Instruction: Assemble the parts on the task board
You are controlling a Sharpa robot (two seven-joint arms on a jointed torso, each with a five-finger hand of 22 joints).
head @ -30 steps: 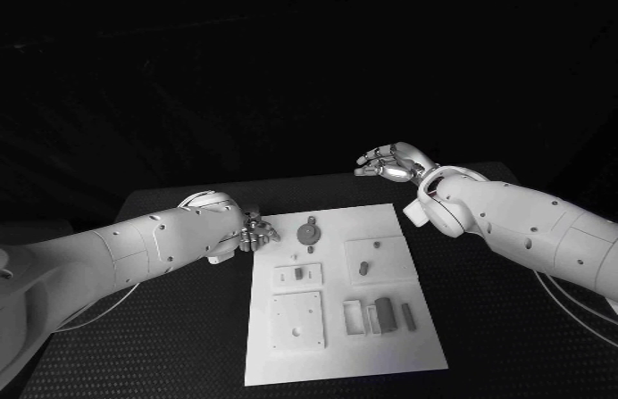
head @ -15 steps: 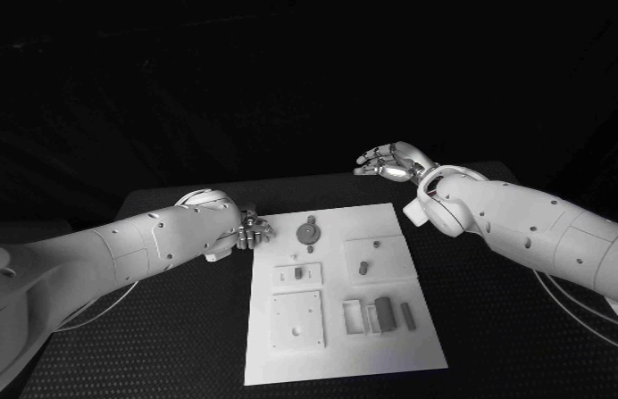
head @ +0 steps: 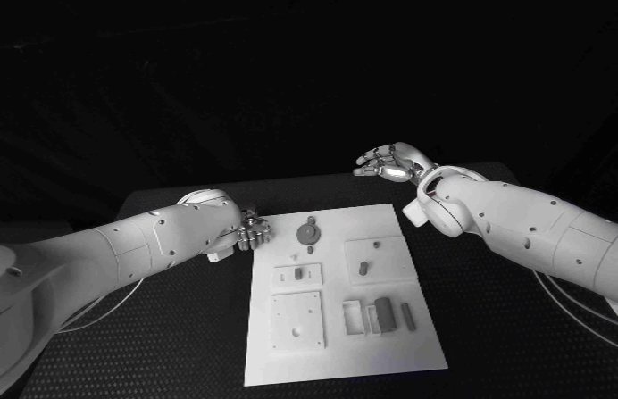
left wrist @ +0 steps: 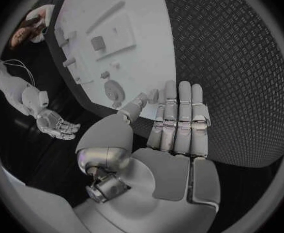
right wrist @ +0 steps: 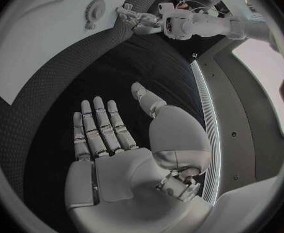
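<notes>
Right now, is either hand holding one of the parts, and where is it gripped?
Nothing is held. The left hand and right hand both show flat, empty fingers, off the task board.

The bench (head: 168, 328) is black with a fine raised diamond pattern all over. The board (head: 405, 345) on it is plain white, and its raised plates are the same white. The parts (head: 384, 311) on it are grey, among them a round grey disc (head: 308, 233). Both arms are white. The left hand (left wrist: 170, 124) and right hand (right wrist: 109, 134) are silver, with darker bands across the fingers.
</notes>
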